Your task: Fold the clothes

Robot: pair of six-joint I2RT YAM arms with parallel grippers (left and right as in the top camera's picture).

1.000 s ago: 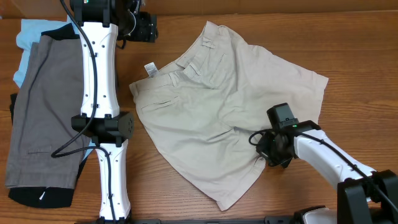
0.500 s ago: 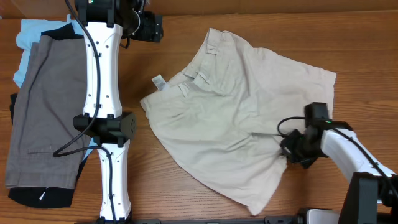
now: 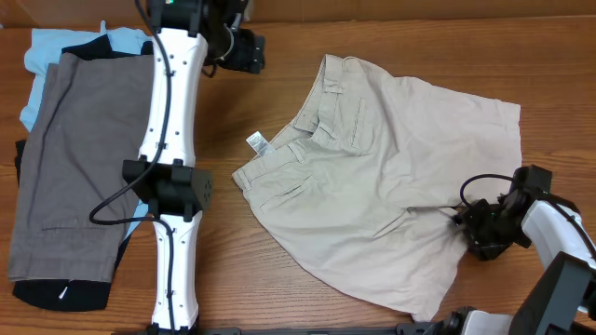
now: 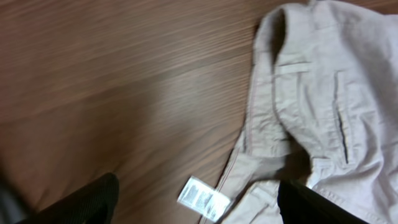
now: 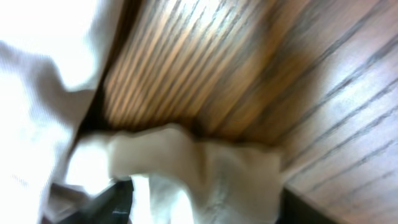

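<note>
The shorts [image 3: 372,186] have been dragged right across the counter [image 3: 251,279] and now lie right of centre; the right tool [image 3: 480,233] has just parted at their near-right hem, while the left tool [image 3: 250,52] hangs apart, empty, far-left of them. Repositioning looks done, folding unstarted

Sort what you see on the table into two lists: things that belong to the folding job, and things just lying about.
Belongs to the job:
- beige shorts, spread out unfolded
- their white tag

Just lying about, piled at the left edge:
- grey-brown shorts
- light blue garment
- black garment
</note>
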